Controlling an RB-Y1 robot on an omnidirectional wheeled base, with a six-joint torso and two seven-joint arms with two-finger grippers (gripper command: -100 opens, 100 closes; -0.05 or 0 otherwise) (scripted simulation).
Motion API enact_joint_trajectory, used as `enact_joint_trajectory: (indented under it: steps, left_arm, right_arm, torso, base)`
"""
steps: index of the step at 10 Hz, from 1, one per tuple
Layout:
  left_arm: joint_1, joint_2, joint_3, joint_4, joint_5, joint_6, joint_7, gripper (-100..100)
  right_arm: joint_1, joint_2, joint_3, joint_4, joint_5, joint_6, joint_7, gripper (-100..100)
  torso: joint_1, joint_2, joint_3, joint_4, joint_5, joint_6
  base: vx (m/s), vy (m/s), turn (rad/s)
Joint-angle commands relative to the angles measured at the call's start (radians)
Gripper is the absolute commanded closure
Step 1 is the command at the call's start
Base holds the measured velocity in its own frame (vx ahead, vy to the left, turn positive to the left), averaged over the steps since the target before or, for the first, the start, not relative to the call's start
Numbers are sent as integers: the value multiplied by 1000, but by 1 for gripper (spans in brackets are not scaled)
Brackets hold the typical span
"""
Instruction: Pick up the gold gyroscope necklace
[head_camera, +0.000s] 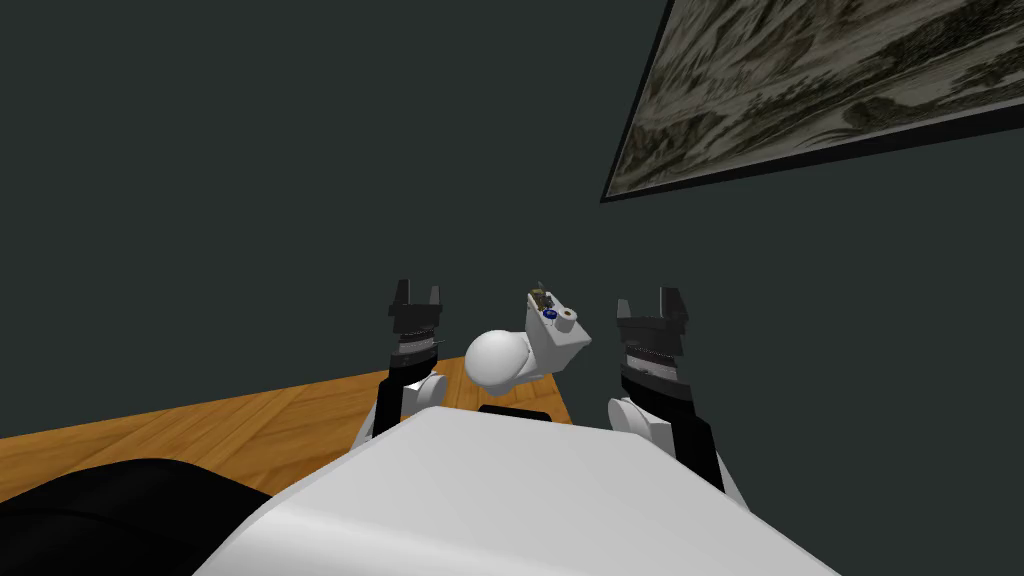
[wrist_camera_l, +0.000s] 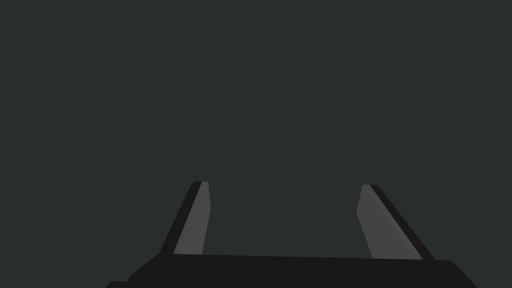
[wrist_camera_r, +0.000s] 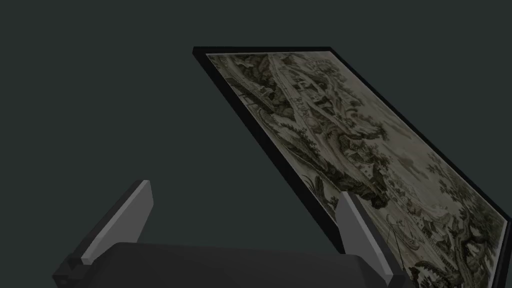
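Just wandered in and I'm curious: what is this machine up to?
Nothing is being held yet. Both arms are raised toward a dark wall, the left gripper and right gripper with fingers open. Between them sits a small white stand with a tiny gold thing on top, likely the necklace, untouched.

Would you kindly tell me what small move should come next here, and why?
Probably lower the right arm toward the white block: a tiny gold-looking thing sits on top, between the arms, while both jaws stand open facing the dark wall.

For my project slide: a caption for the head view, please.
The left gripper and right gripper, both open, raised before a dark wall, a white object between them.
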Motion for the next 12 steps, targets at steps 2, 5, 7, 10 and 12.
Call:
enact_joint_trajectory:
  steps: [2,5,7,10,12]
  left_arm:
    - [0,0,0,0,0,0,0,0]
    - [0,0,0,0,0,0,0,0]
    - [0,0,0,0,0,0,0,0]
    - [0,0,0,0,0,0,0,0]
    - [0,0,0,0,0,0,0,0]
  right_arm:
    - [-14,-47,0,19,25,23,-5,-100]
    - [-49,-102,-1,69,88,80,-14,-100]
    - [-81,-129,-2,119,148,135,-21,-100]
    - [-119,-152,-3,183,216,196,-27,-100]
    - [-140,-162,-4,219,261,239,-29,-100]
  torso:
    - [2,0,0,0,0,0]
    - [7,0,0,0,2,0]
    - [11,-2,-1,0,2,0]
    - [8,1,0,0,2,0]
    - [9,0,0,0,2,0]
  base:
    - [3,60,44]
    - [-3,119,71]
    - [26,173,105]
    - [-10,133,83]
    - [22,124,63]
